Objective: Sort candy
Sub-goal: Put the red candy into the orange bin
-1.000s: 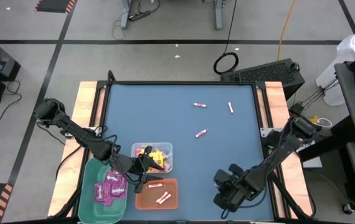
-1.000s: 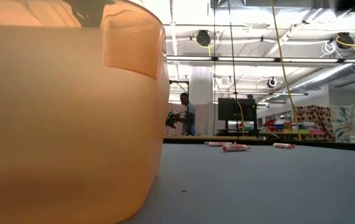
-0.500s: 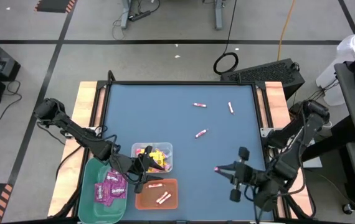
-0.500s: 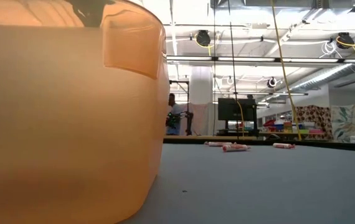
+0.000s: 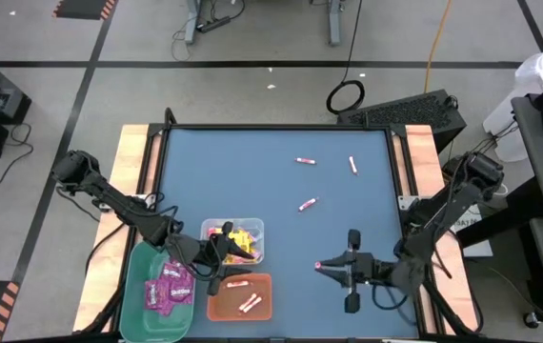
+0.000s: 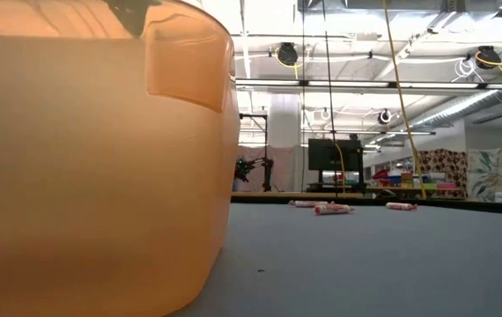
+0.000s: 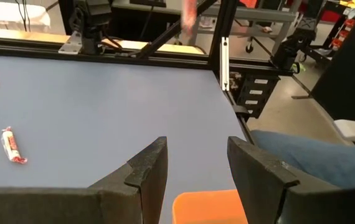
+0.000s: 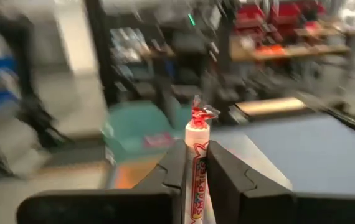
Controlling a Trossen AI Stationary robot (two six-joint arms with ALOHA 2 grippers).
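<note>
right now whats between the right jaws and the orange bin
Bare blue table in the high view. The right gripper, shut on a candy stick, is beside the orange bin.

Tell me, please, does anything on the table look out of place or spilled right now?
Nothing is spilled or damaged. Three candy sticks lie loose on the blue table, apart from the green bin, clear bin and orange bin. The right gripper holds a fourth stick; the left gripper is open over the bins.
</note>
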